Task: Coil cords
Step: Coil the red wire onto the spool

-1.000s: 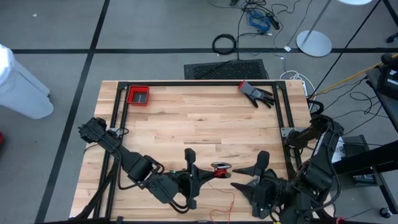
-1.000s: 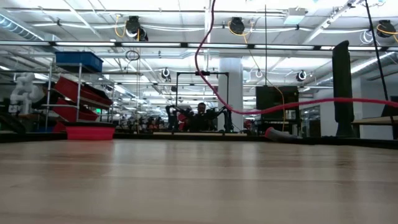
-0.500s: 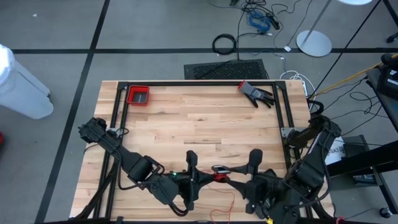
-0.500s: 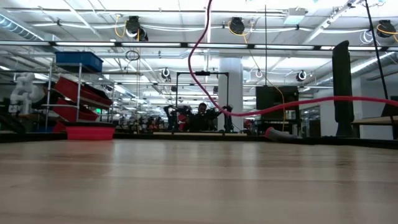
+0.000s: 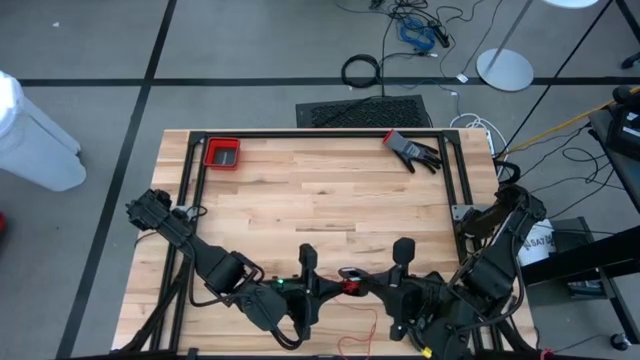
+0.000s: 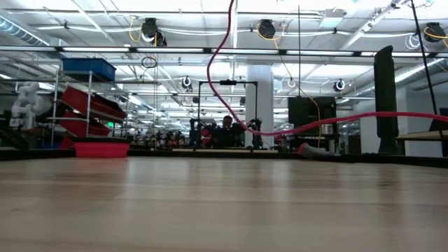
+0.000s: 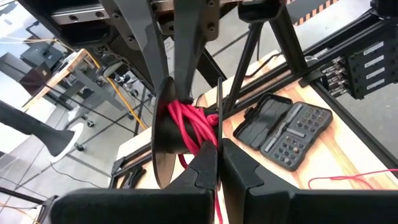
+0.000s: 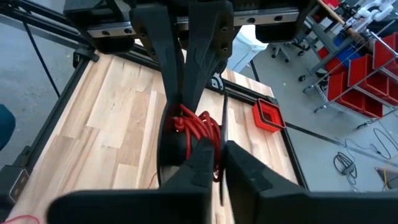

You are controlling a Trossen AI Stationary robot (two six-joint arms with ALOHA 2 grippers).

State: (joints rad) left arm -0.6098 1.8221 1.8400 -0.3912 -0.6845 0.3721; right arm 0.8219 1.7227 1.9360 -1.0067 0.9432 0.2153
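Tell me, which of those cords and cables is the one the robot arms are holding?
The thin red cord, wound on a small black spool between both grippers. The black cable ring and blue cable bundle lie on the floor.

A wooden table carries a red bin and a glove.

Red cord loops above the wooden table.

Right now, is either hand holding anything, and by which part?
Both hands hold the spool wound with red cord. The left hand and right hand are shut on it from opposite sides, gripping the black disc at the wound core.
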